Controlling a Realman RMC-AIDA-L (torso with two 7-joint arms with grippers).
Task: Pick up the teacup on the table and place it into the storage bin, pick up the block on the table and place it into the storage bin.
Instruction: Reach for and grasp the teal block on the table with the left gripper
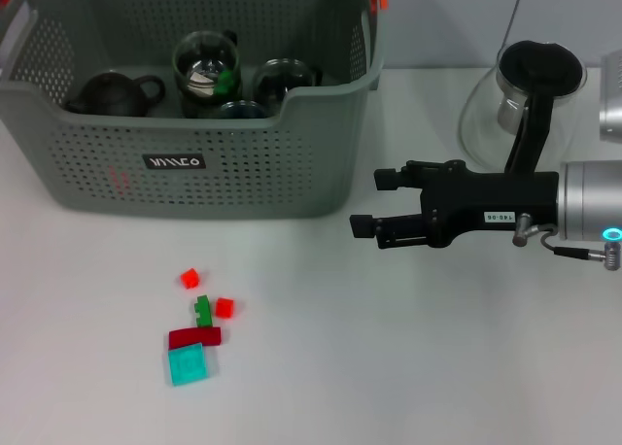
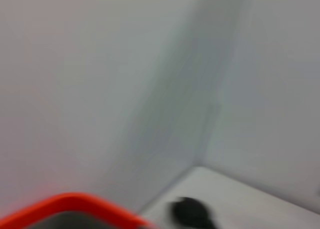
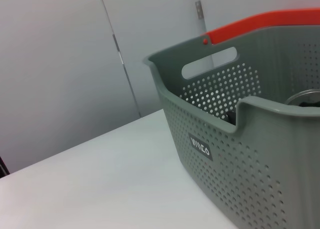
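Note:
The grey-green perforated storage bin (image 1: 194, 163) stands at the back left of the table; the right wrist view shows its logo wall (image 3: 250, 149) close up. Inside it sit a dark teapot (image 1: 112, 93) and glass teacups (image 1: 206, 68), one with a green piece in it. Several small blocks lie on the table in front of the bin: a red cube (image 1: 190, 278), a green piece (image 1: 203, 310), another red cube (image 1: 224, 307), a dark red bar (image 1: 194, 337) and a teal square (image 1: 187, 364). My right gripper (image 1: 376, 203) hovers open and empty to the right of the bin's front corner. My left gripper is out of view.
A glass pot with a black lid and handle (image 1: 525, 95) stands at the back right, behind my right arm. A silver object (image 1: 612, 100) is at the right edge. The bin's orange handle clip (image 3: 260, 24) shows over its rim. White tabletop lies between the blocks and my right gripper.

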